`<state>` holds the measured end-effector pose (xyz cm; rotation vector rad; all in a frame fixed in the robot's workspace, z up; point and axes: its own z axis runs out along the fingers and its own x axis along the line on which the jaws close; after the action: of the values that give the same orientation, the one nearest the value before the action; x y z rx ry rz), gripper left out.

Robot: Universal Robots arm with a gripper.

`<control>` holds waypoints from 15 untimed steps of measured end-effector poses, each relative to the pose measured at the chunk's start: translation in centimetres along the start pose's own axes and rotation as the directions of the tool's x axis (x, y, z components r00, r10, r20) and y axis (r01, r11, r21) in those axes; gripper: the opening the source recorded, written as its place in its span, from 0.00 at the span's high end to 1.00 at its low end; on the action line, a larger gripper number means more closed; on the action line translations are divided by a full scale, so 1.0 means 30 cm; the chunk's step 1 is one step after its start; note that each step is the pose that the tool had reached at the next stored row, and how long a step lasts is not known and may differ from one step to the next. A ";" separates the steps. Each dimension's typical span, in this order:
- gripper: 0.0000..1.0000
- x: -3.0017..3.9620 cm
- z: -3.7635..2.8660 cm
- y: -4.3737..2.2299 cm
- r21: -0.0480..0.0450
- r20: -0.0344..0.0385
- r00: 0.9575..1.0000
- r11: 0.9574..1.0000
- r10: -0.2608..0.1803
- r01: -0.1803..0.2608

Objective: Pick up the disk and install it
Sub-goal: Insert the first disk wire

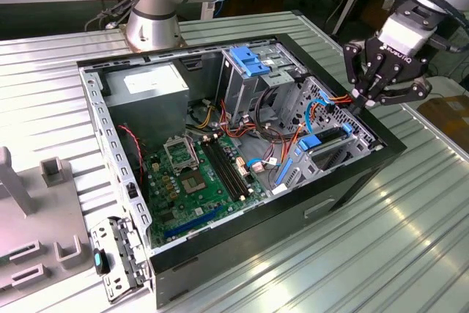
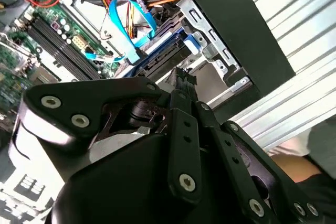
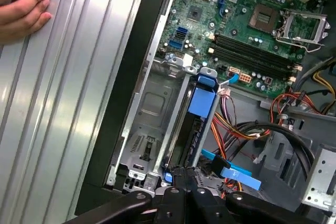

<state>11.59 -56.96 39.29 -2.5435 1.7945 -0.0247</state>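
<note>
The disk (image 1: 327, 137) stands on edge inside the lower drive bay of the open computer case (image 1: 344, 188), its bright blue carrier rail (image 3: 202, 99) facing out toward the motherboard. In the second wrist view the disk (image 2: 170, 48) lies among the blue data cables. My gripper (image 1: 362, 100) hangs over the bay's outer end at the exterior view's right, fingers drawn together, and its fingertips (image 3: 181, 174) sit right at the disk's end. Nothing is held between them.
A blue bracket (image 1: 249, 60) tops the grey drive cage at the back. Motherboard (image 1: 205, 174), power supply (image 1: 150, 82) and loose red, orange and blue cables (image 1: 322, 108) fill the case. A person's hand (image 3: 21, 3) rests on the ribbed metal table. Grey fixtures (image 1: 29, 210) stand at the exterior view's left.
</note>
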 end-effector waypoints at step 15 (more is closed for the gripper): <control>0.89 -0.007 0.011 -0.098 0.002 0.003 0.991 0.991 -0.133 0.133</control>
<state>14.31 -55.77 39.04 -2.6558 1.6192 -0.0250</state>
